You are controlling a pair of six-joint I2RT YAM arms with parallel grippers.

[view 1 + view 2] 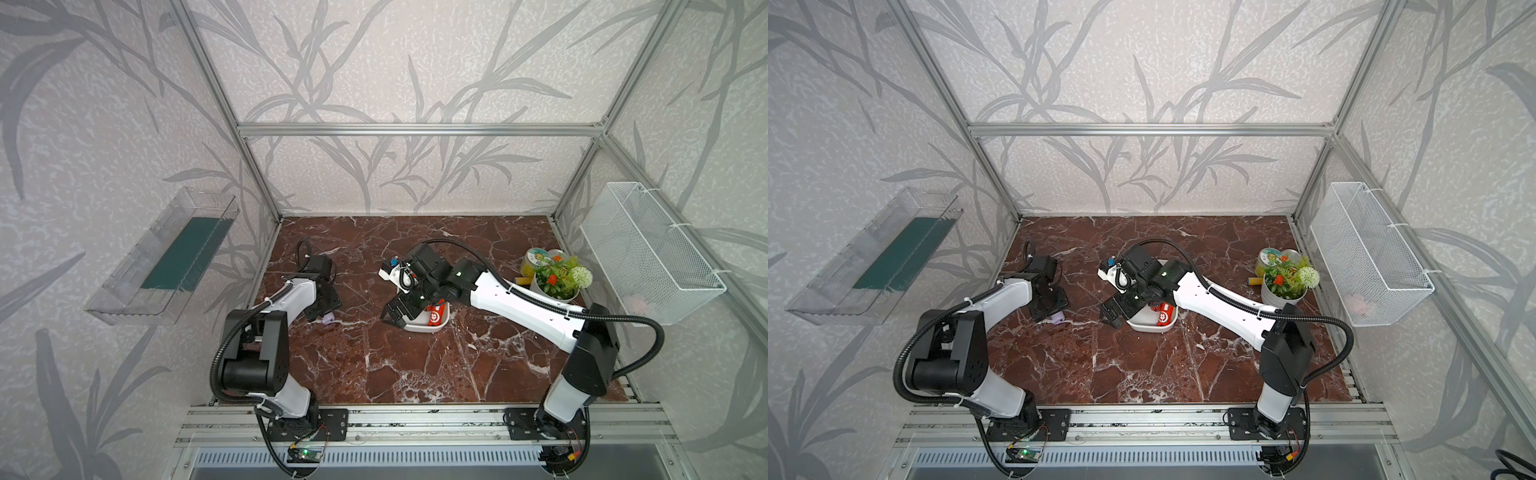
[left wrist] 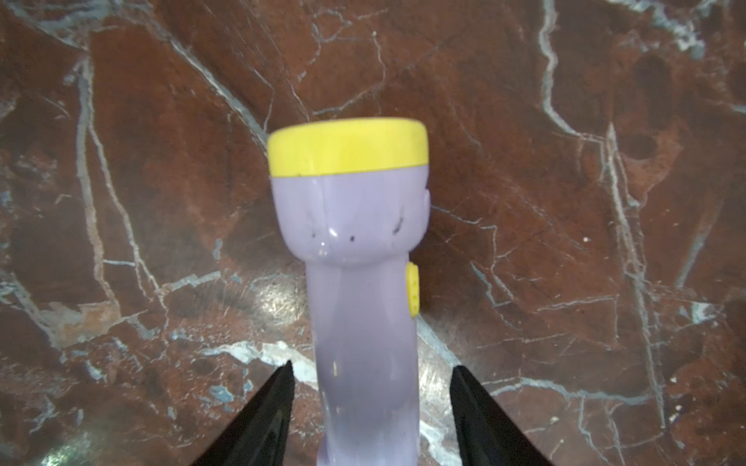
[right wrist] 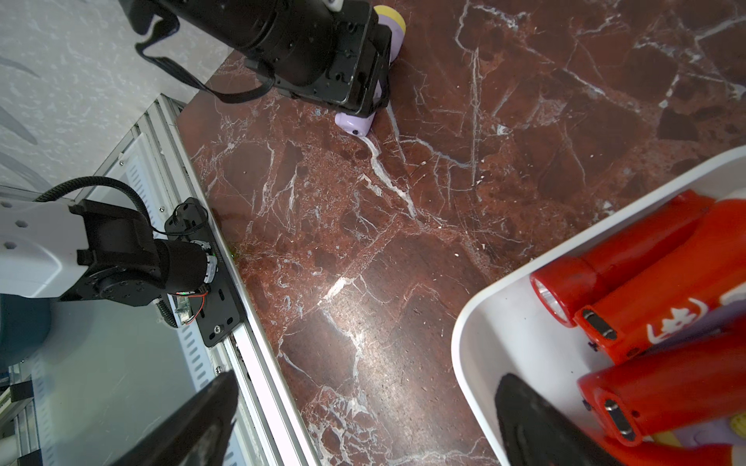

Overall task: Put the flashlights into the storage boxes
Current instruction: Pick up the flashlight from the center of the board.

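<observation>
1. The red-brown marble tabletop [image 1: 415, 365] carries everything. The stretch between the two arms is bare.
2. The white-and-black right arm [image 1: 519, 299] reaches across to the tub. Its jaws are spread wide and empty, and one of them hangs over the tub's inside in the right wrist view. I judge this arm the main thing in the way, because it covers much of the tub from above.
3. The white-and-black left arm [image 1: 299, 295] bends low near the tabletop's left edge. Its jaws are spread on either side of the lavender torch's handle with a gap on each side, so they are lined up for a grip across the narrow part and not yet pinching.
4. The clear plastic wall tray [image 1: 166, 257] and the white wire mesh basket [image 1: 648, 253] hang on the side walls, well apart from the work.
5. The shallow white plastic tub [image 1: 419, 328] sits mid-tabletop.
6. A white pot of artificial flowers [image 1: 557, 282] stands near the right edge, clear of both arms.
7. Red cylindrical flashlights [image 3: 629, 258] lie side by side in the tub.
8. The lavender flashlight with a yellow lens end [image 2: 363, 302] lies flat on the tabletop, outside the tub.
</observation>
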